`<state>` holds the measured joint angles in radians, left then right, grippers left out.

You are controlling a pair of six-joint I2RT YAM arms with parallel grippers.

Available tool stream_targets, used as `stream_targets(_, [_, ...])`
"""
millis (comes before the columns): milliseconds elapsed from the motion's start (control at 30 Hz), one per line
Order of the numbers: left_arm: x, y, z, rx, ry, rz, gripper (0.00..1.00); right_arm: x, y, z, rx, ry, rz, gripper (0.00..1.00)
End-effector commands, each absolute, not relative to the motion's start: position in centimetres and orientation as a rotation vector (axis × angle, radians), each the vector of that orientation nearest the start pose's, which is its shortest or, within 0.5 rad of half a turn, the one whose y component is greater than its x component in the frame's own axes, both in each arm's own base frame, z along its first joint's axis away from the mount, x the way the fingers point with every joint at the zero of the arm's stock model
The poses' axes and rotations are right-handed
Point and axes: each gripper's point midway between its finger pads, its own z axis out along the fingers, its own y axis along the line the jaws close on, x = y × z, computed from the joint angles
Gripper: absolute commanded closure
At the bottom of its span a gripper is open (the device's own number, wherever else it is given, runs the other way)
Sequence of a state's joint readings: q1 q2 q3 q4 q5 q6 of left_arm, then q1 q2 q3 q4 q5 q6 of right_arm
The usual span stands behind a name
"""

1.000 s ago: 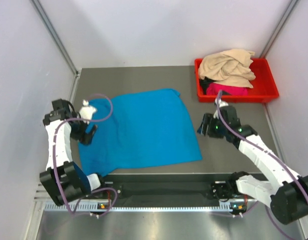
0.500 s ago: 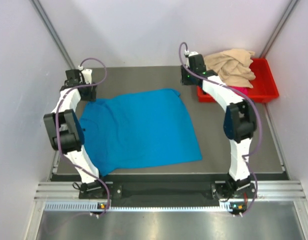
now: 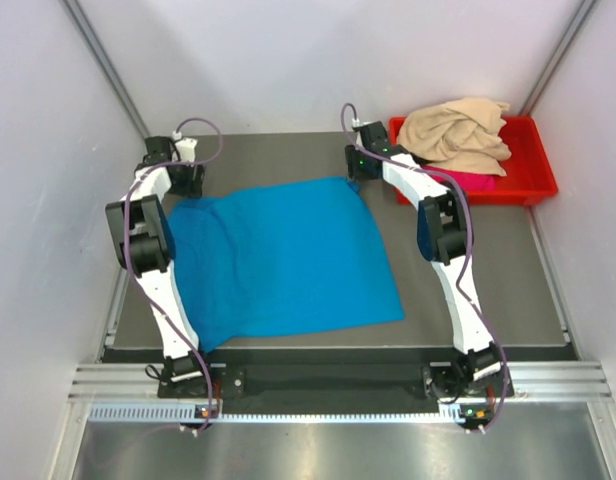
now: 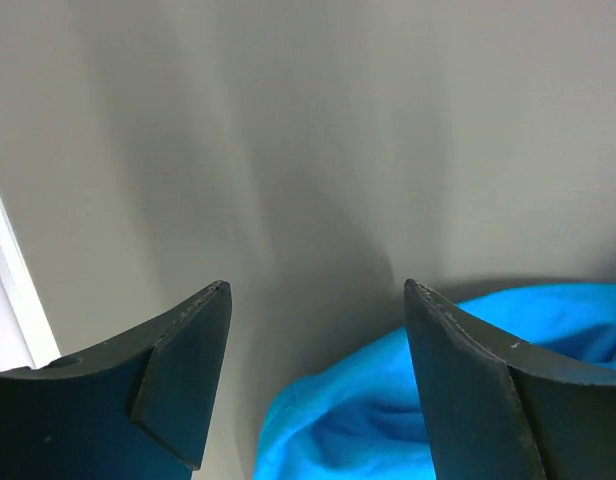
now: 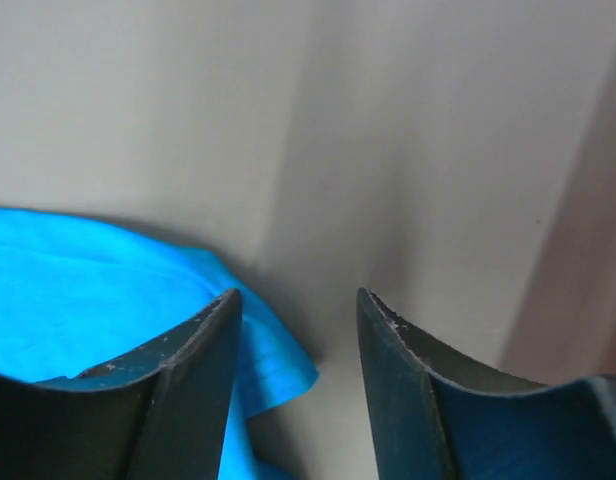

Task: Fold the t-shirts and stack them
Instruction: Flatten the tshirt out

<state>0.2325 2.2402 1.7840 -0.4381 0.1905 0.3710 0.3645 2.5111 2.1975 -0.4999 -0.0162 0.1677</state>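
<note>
The left end effector (image 4: 316, 292) stands wide and empty over the far left corner of the turquoise t-shirt (image 3: 278, 260). The right end effector (image 5: 298, 296), parted a little less and also empty, hangs over the far right corner, where a loose tip of cloth lies under its left finger. The shirt lies spread nearly flat on the desk (image 3: 468, 270), between the two arms. It looks light, limp and prone to bunching, so each far corner is probably best pinched close to the edge, through both layers. The beige t-shirt (image 3: 456, 130) is heaped over the magenta t-shirt (image 3: 470, 181) in the red bin (image 3: 533, 186) at the far right; pale walls (image 3: 288, 60) close in on three sides
</note>
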Motion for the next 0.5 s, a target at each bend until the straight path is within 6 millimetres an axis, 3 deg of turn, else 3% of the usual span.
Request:
stream_targets(0, [54.6,11.2,3.2,0.326,2.449,0.043,0.25,57.5,24.7,4.3,-0.243,2.409,0.362,0.51])
stream_targets(100, [54.1,12.3,1.8,0.304,2.488,0.113,0.30,56.7,24.6,3.3,-0.239,2.438,0.375,0.64])
stream_targets(233, [53.1,10.9,0.9,0.345,2.512,0.016,0.37,56.1,24.5,3.8,-0.250,2.451,0.382,0.73])
stream_targets(400, [51.4,8.9,1.9,0.386,2.521,-0.122,0.35,55.9,24.0,5.2,-0.273,2.430,0.357,0.77])
stream_targets(433, [51.2,8.7,2.1,0.388,2.519,-0.132,0.34,55.9,24.0,5.5,-0.278,2.425,0.356,0.80])
stream_targets(467, [51.5,8.6,3.3,0.382,2.484,-0.137,0.32,56.0,23.8,5.3,-0.283,2.425,0.346,0.88])
